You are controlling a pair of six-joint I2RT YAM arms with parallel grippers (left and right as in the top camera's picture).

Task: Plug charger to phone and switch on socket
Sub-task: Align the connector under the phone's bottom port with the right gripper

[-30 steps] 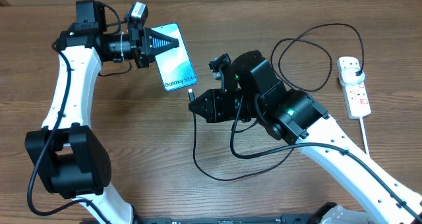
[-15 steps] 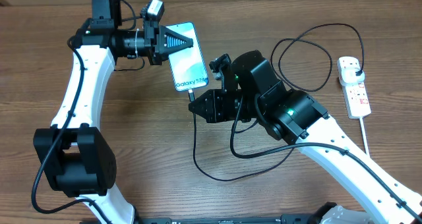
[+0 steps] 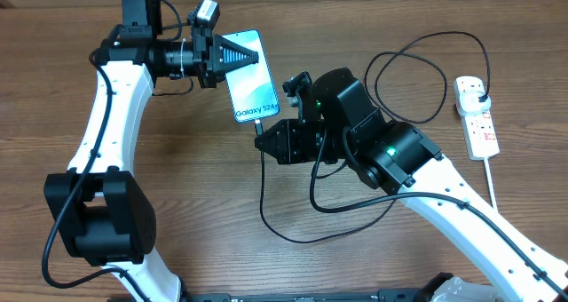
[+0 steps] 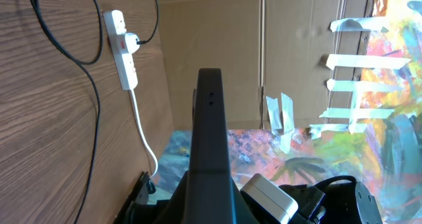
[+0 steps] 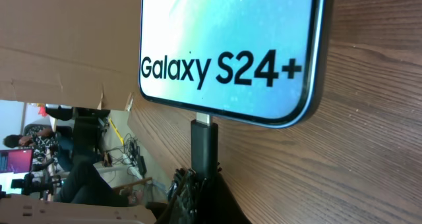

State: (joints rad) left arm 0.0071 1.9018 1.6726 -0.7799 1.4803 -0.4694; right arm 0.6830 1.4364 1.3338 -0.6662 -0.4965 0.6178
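My left gripper (image 3: 238,59) is shut on the phone (image 3: 248,78), holding it by its top end with the light-blue screen facing up. In the left wrist view the phone (image 4: 210,132) shows edge-on between the fingers. My right gripper (image 3: 261,140) is shut on the charger's connector (image 5: 204,148). The connector's metal tip meets the port in the bottom edge of the phone (image 5: 231,46), with a sliver of metal showing. The charger's black cable (image 3: 262,191) loops across the table to a plug in the white socket (image 3: 477,115) at the far right.
The socket's thick white cord (image 3: 492,179) runs toward the table's front right edge. Cable loops (image 3: 417,49) lie between the right arm and the socket. A cardboard wall (image 4: 217,33) stands behind the table.
The left arm carried the phone to the right, bringing its bottom edge onto the connector held by the right gripper. In the last half second almost nothing moved.
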